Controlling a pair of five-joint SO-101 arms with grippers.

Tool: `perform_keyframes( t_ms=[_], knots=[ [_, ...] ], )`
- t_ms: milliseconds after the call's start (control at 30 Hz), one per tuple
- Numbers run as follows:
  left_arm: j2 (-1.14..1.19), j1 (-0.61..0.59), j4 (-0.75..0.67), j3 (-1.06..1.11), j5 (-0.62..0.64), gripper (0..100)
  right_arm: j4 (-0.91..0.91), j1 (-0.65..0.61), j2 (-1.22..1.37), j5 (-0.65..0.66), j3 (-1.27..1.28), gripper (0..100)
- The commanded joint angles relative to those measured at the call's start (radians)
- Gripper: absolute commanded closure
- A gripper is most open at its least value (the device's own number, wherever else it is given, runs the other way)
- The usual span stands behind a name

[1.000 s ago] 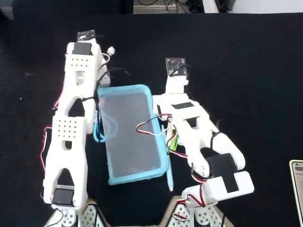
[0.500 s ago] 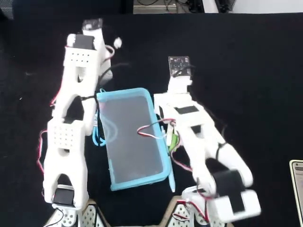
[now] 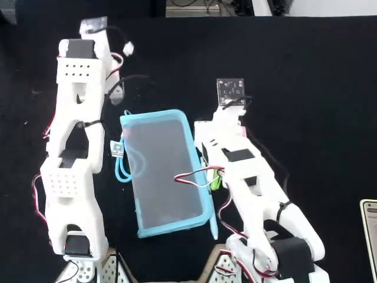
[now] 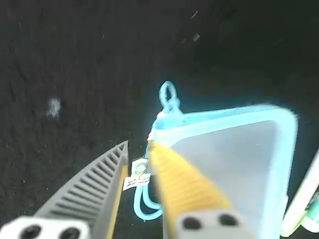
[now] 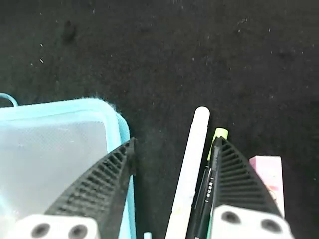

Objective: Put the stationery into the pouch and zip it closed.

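Note:
A light-blue pouch (image 3: 162, 171) with a clear mesh face lies flat between the two arms. In the left wrist view my left gripper (image 4: 138, 147) is nearly closed above the pouch corner (image 4: 234, 149), near the zip pull loop (image 4: 168, 93) and a small tag (image 4: 136, 180) on a blue cord. My right gripper (image 5: 174, 144) is open over the black cloth beside the pouch edge (image 5: 55, 149). A white pen (image 5: 192, 164), a black pen (image 5: 206, 196), a green highlighter (image 5: 220, 134) and a pink eraser (image 5: 269, 174) lie beside it. The right arm (image 3: 247, 177) covers most of the pens (image 3: 215, 178).
Black cloth covers the table (image 3: 318, 88). A pale flat object (image 3: 370, 230) sits at the right edge. The left arm (image 3: 73, 153) stretches along the pouch's left side. Cables and gear lie beyond the table's far edge.
The left arm mainly rose, its gripper staying near the pouch corner. The right arm rose a little alongside the pouch. The pouch shifted slightly.

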Motion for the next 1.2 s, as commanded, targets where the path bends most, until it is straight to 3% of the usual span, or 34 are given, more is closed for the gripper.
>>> perform_keyframes(
  t_ms=[0,433,633,800,1167],
  knots=[
    [0.014,-0.012,0.006,-0.007,0.009,78,-0.023,0.006,-0.039,0.000,-0.001,75.8],
    [0.245,-0.016,0.006,-0.087,0.049,82,-0.023,0.006,-0.038,0.002,0.001,75.8],
    [0.232,-0.001,0.008,-0.074,0.066,82,-0.023,0.006,-0.038,0.002,0.001,75.8],
    [0.221,-0.007,-0.018,-0.194,0.112,82,-0.025,0.006,-0.038,0.002,0.001,75.8],
    [0.351,-0.007,0.009,-0.242,0.164,83,-0.023,0.006,-0.038,0.002,0.002,75.8]
  ],
)
